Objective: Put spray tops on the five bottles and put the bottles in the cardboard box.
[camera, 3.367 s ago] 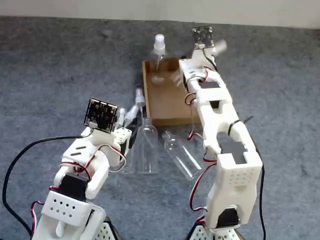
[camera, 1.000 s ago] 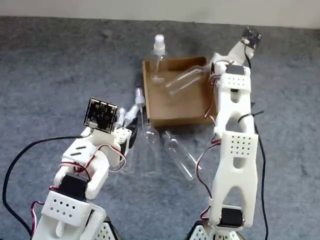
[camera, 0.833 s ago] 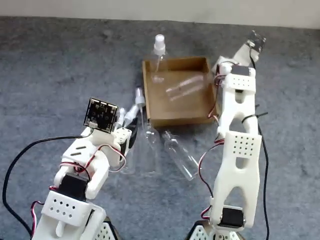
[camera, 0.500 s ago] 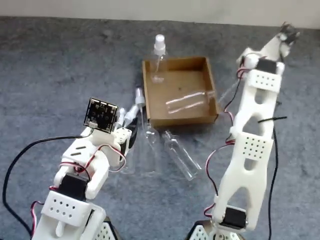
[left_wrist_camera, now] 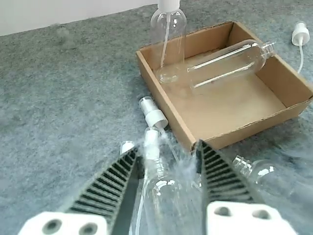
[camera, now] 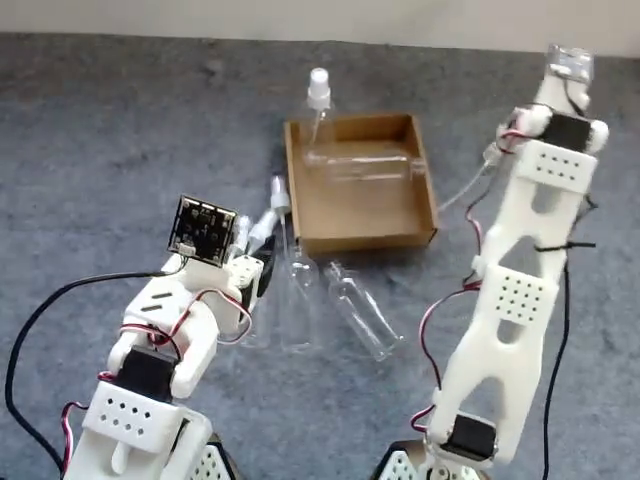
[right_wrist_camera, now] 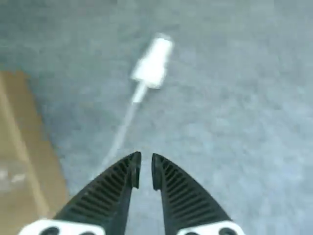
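A clear bottle (camera: 355,165) (left_wrist_camera: 227,61) without a spray top lies on its side in the cardboard box (camera: 425,205) (left_wrist_camera: 293,85). In the box's back left corner stands a bottle (camera: 318,105) (left_wrist_camera: 167,22) with a spray top on. My left gripper (camera: 258,288) (left_wrist_camera: 166,149) is shut on an upright bottle (left_wrist_camera: 164,196) with a white spray top, in front of the box. My right gripper (right_wrist_camera: 145,162) hangs over the carpet to the right of the box, fingers nearly together and empty, near a loose spray top (right_wrist_camera: 152,61) (camera: 492,155).
Another loose spray top (camera: 278,195) (left_wrist_camera: 152,111) lies by the box's left front corner. An upright bottle (camera: 297,295) and an uncapped bottle (camera: 365,312) (left_wrist_camera: 259,171) on its side are in front of the box. Grey carpet spreads open at the left.
My right gripper let the bottle go into the box and swung out to the right past the box's edge. The bottle rolled towards the back of the box. The left arm stayed still.
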You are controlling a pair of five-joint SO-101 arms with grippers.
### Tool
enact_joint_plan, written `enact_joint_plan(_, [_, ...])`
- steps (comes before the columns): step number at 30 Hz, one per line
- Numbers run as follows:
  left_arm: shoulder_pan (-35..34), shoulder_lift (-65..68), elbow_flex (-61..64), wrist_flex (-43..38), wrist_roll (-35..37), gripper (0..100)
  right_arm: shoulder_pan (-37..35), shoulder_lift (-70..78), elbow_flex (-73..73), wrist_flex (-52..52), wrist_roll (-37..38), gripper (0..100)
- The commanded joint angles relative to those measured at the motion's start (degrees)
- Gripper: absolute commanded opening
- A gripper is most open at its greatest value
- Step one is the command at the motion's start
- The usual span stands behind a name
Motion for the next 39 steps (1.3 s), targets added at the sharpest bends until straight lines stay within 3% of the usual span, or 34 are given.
enact_joint_plan(1, [0.5, -0.2, -3.4, -0.1, -4.2, 13, 4.4, -5.9, -5.5, 1.6, 1.1, 0.4])
enact_joint_plan(6, [1.8, 2.9, -10.3, 7.4, -9.9, 13, 7.2, -5.9, -4.6, 1.8, 5.8, 0.3])
enact_joint_plan(10, [1.8, 18.3, -20.7, 12.4, -12.3, 13, 8.7, -8.0, 2.7, 1.9, 7.6, 0.3])
enact_joint_plan(15, [4.4, 38.9, -35.0, 13.7, -17.5, 13, 6.2, -18.2, 23.9, 1.7, 8.3, 0.3])
enact_joint_plan(22, [13.1, 68.4, -64.6, 21.6, -21.3, 22, 5.8, -33.3, 51.5, 1.5, 19.3, 0.3])
enact_joint_plan(25, [14.3, 80.8, -77.4, 21.9, -21.8, 22, 8.1, -38.6, 60.4, -3.6, 20.5, 0.3])
enact_joint_plan(32, [14.5, 102.3, -103.3, 26.3, -30.9, 22, 13.4, -47.4, 84.0, -19.0, 24.3, 0.3])
enact_joint_plan(39, [14.8, 116.8, -123.2, 32.0, -33.3, 31, 13.8, -52.2, 100.3, -30.4, 24.5, 0.3])
